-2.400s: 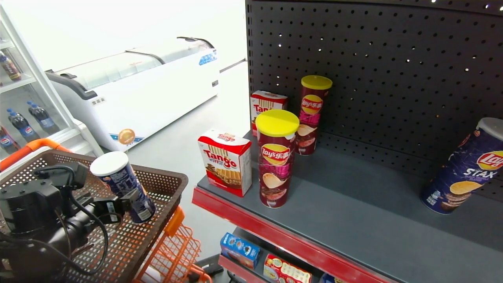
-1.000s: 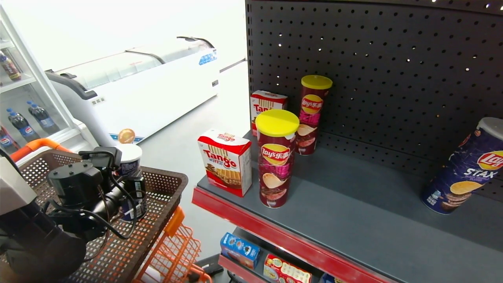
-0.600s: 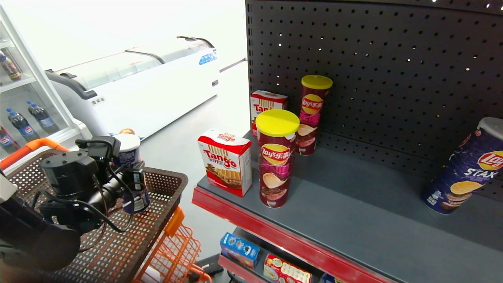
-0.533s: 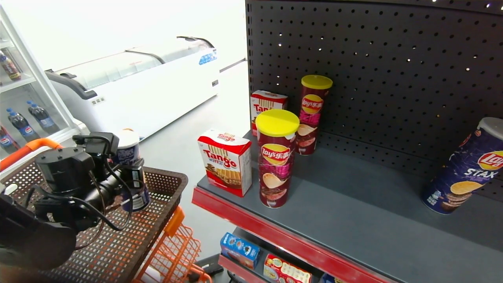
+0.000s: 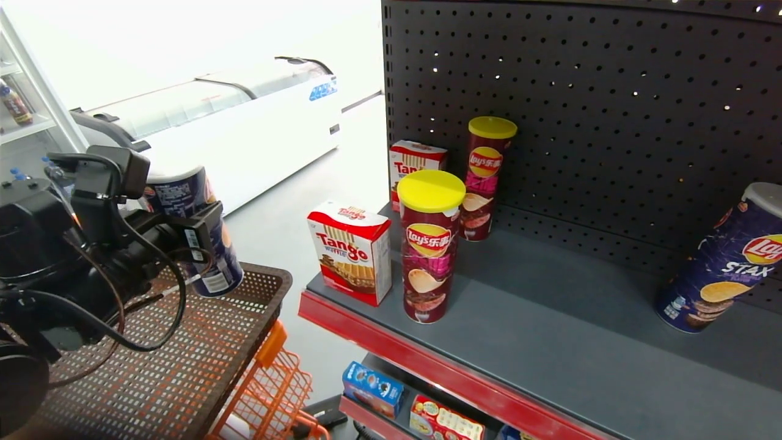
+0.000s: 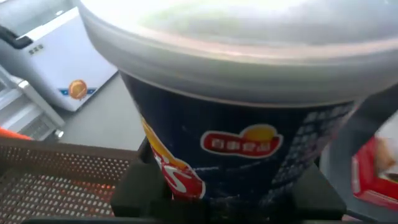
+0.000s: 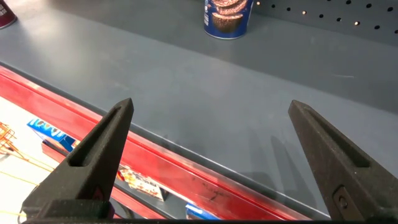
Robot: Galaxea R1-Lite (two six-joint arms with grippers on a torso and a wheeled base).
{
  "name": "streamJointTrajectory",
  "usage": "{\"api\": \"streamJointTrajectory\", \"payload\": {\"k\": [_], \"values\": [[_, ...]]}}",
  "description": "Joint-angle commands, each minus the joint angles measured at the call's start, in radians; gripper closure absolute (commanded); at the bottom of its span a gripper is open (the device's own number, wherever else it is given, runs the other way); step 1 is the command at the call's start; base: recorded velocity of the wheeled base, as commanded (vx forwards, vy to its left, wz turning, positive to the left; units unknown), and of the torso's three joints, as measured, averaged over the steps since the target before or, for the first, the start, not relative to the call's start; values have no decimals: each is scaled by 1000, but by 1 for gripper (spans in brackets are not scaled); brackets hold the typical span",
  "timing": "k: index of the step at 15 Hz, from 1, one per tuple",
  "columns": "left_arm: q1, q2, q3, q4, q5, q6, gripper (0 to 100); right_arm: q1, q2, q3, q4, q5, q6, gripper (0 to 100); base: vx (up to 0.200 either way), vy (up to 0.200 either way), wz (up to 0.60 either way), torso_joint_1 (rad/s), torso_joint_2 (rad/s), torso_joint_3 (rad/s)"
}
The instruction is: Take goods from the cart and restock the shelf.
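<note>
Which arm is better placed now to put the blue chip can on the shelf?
Left. The left gripper is shut on the blue chip can above the cart; the right gripper is open and empty over the shelf.

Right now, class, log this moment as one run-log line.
left gripper: shut on blue chip can, above cart basket | right gripper: open, over shelf front | shelf: can not yet placed
</note>
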Motion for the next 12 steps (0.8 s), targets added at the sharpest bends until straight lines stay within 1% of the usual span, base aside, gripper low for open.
{"api": "streamJointTrajectory", "payload": {"k": [1,2,3,4,6,7,8,9,10,12], "values": [[-78,-132,36,19,-25,10,100,0,2,0,0,0,-1,0,0,0,0,0,0,0],[-114,-152,47,17,-25,10,100,0,2,0,0,0,-1,0,0,0,0,0,0,0],[-171,-181,63,17,-28,8,100,0,0,0,0,0,-1,0,0,0,0,0,0,0],[-189,-185,68,17,-30,5,100,0,2,0,0,0,-1,0,0,0,0,0,0,0],[-289,-245,119,19,-59,5,100,0,2,0,0,0,-1,0,0,0,0,0,0,0],[-318,-258,128,19,-61,5,100,0,2,0,0,0,-1,0,0,0,0,0,0,0],[-365,-270,140,19,-61,5,100,0,2,0,0,0,1,0,0,0,0,0,0,0],[-379,-277,142,19,-61,5,100,0,0,0,0,0,1,0,0,0,0,0,0,0],[-410,-288,137,34,-59,3,100,0,2,0,0,0,1,0,0,0,0,0,0,0],[-427,-322,116,116,-56,3,100,0,2,0,0,0,1,0,0,0,0,0,0,0]]}}
